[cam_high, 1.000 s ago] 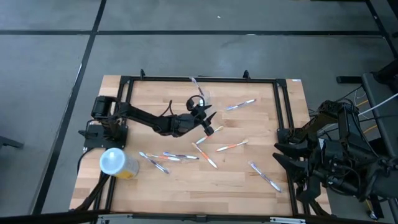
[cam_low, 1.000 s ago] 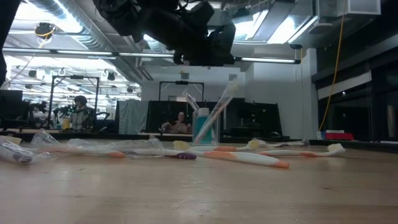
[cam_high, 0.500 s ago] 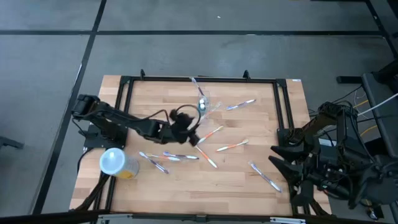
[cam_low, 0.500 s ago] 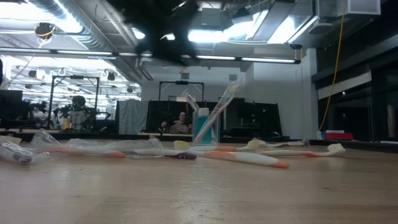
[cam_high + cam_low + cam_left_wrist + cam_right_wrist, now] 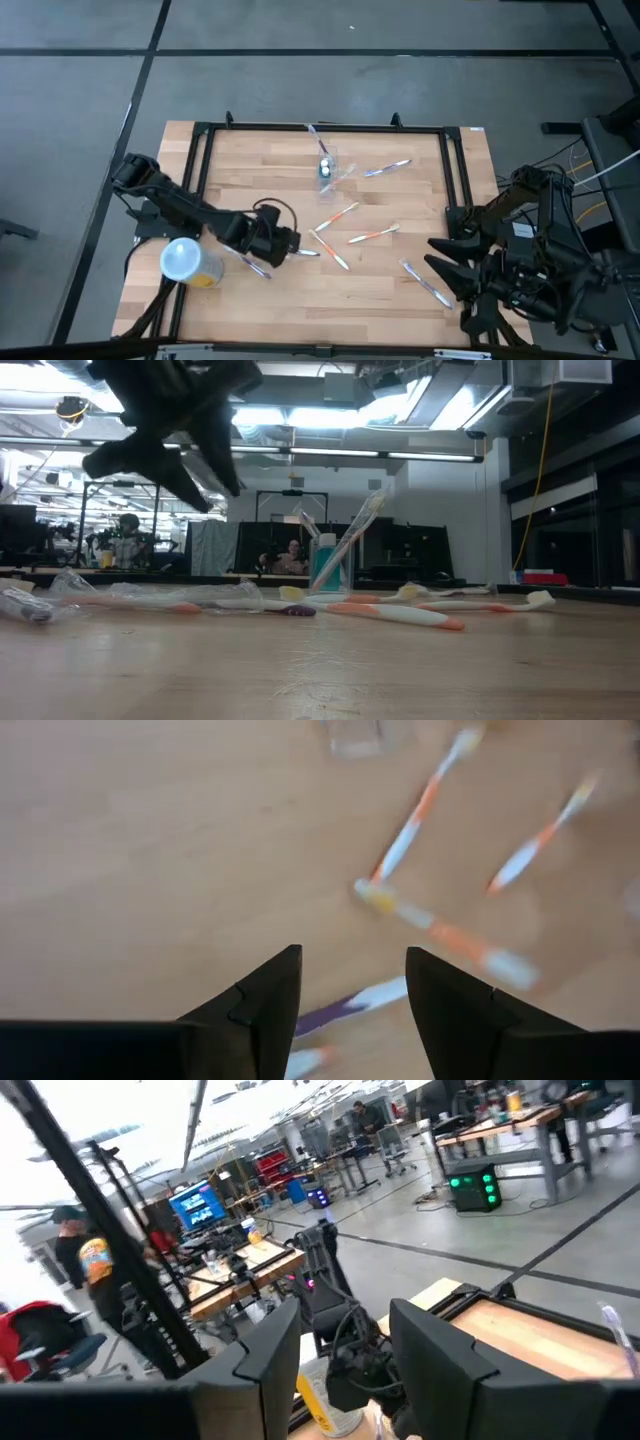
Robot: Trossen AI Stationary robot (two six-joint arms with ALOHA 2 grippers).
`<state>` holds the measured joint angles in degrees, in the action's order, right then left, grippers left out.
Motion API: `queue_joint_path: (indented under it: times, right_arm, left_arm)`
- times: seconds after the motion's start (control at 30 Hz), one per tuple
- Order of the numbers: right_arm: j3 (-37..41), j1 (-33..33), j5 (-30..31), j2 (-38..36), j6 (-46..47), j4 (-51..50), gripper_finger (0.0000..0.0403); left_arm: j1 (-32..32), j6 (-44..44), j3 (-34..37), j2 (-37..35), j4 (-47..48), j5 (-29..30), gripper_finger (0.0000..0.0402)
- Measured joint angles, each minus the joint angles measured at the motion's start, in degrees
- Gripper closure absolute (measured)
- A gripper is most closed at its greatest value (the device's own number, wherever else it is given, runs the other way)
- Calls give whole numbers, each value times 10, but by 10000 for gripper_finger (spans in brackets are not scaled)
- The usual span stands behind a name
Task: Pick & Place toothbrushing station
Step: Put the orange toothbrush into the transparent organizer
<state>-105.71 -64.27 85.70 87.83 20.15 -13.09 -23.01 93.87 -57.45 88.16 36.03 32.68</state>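
Note:
The toothbrushing station (image 5: pixel 325 168) is a small clear holder with toothbrushes and a blue tube leaning in it. It stands on its base at the table's far middle and also shows in the low view (image 5: pixel 331 565). My left gripper (image 5: pixel 294 243) is open and empty above the table, near-left of the holder and well apart from it, over a purple-and-white toothbrush (image 5: pixel 345 1005). It also shows in the low view (image 5: pixel 170 455). My right gripper (image 5: pixel 445 272) is open and empty at the table's right edge; its own view shows both fingers apart (image 5: pixel 345 1345).
Loose toothbrushes lie across the table's middle: orange-and-white ones (image 5: pixel 337 215) (image 5: pixel 372 235), wrapped ones at the near left (image 5: pixel 262 255) and one at the near right (image 5: pixel 425 283). A yellow tub with a pale round lid (image 5: pixel 185 260) stands at the near left. A black frame (image 5: pixel 320 127) borders the table.
My left gripper has drawn back from beside the holder toward the table's near-left, ending over the loose toothbrushes. The holder has stayed standing where it was.

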Motion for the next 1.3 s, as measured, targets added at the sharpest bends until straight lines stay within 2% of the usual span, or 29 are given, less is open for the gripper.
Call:
queue_joint_path:
  times: [0.1,0.23,0.57,0.77,1.0,1.3]
  right_arm:
    - [0,5,-23,0,-24,16,243]
    - [0,6,-41,0,-60,49,243]
    - [0,6,-58,0,-108,67,243]
    - [0,5,-58,0,-114,69,243]
    - [0,5,-84,0,-114,71,243]
    - [0,5,-86,0,-117,75,243]
  left_arm:
    - [-7,91,0,3,-9,31,226]
    - [-6,143,0,11,-46,19,226]
    - [11,133,0,64,-122,-10,226]
    - [27,109,0,102,-215,-47,233]
    - [45,92,0,112,-223,-50,263]
    - [72,80,0,124,-221,-72,287]
